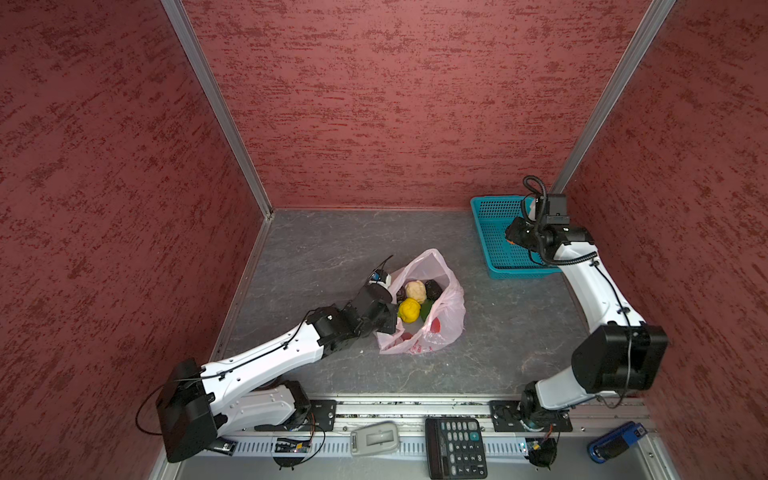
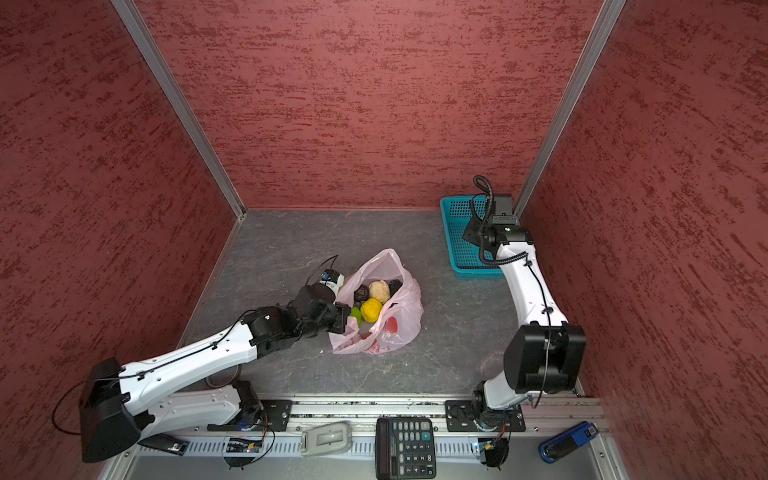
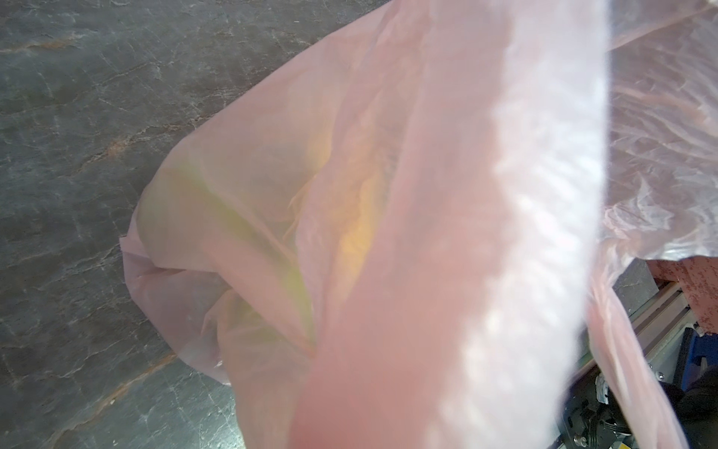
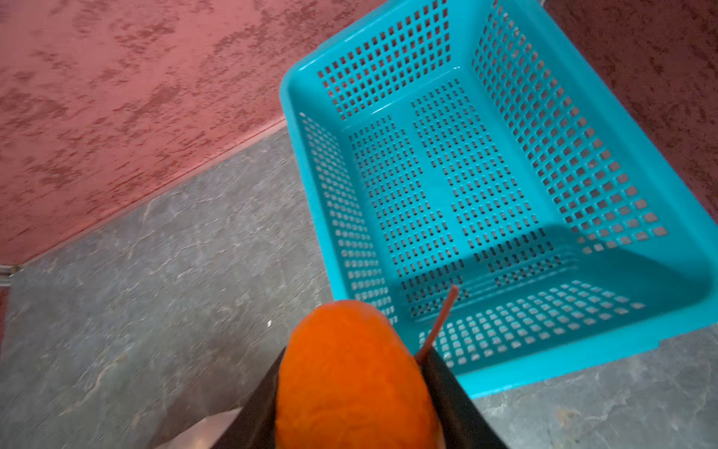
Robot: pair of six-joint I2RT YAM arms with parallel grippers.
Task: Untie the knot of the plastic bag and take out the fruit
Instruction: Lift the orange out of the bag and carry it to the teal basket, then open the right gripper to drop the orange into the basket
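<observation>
The right hand grips the orange fruit over the teal basket's corner; in a top view its floor lies toward 2 o'clock. The left hand, closed, pinches the plastic bag.

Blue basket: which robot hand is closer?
Right. The right gripper, holding an orange fruit, hangs at the edge of the basket; the left gripper is far off, at the pink bag.

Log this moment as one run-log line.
left gripper: shut on thin pale-pink plastic bag rim | right gripper: holding round orange fruit by teal perforated plastic basket | bag: open, yellow fruit inside
</observation>
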